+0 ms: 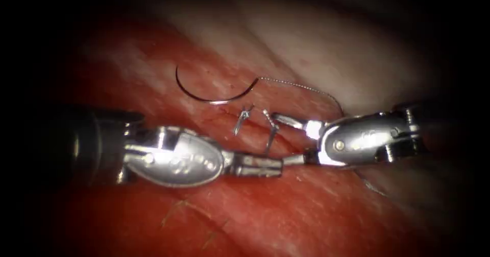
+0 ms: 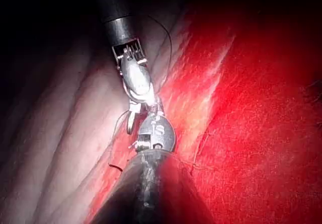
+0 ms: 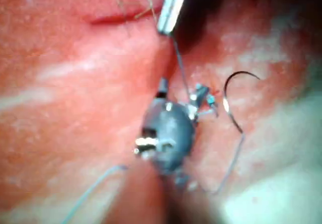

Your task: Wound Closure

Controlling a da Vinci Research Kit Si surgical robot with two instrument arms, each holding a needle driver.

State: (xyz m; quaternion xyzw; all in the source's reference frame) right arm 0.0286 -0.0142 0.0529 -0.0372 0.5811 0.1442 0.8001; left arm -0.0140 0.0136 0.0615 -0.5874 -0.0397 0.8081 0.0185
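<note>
Endoscope view, going left to right, all placed against the needle (image 1: 212, 102). The left tool (image 1: 275, 165) sits below the needle and comes in from its left. Its jaws are closed. In the right wrist view a strand of thread (image 1: 301, 86) runs straight out of its tip, so I judge it is pinching the thread.

The needle lies loose on the tissue (image 1: 306, 211), curve opening upward. Neither tool holds it and it is not in the tissue. I can't make out the line of the cut well enough to say which side of it the needle is on.

Just below the needle's right end are short stiff strands (image 1: 244, 118) of thread standing up, possibly a knot; can't tell. From the needle's right end the thread arcs away right, then drops toward the right tool (image 1: 280, 138).

That tool is below and right of the needle. Its jaws are spread wide, with nothing between them. Its lower jaw tip nearly touches the left tool's tip.

Risks, as judgement:
- The needle is unsecured, so tension on the thread could drag or flip it across the tissue.
- The tool tips are very close and could collide.
- The open right jaws are near the upright strands and could snag or nick them.
- A hard pull by the left tool could tear the thread through the tissue.
</note>
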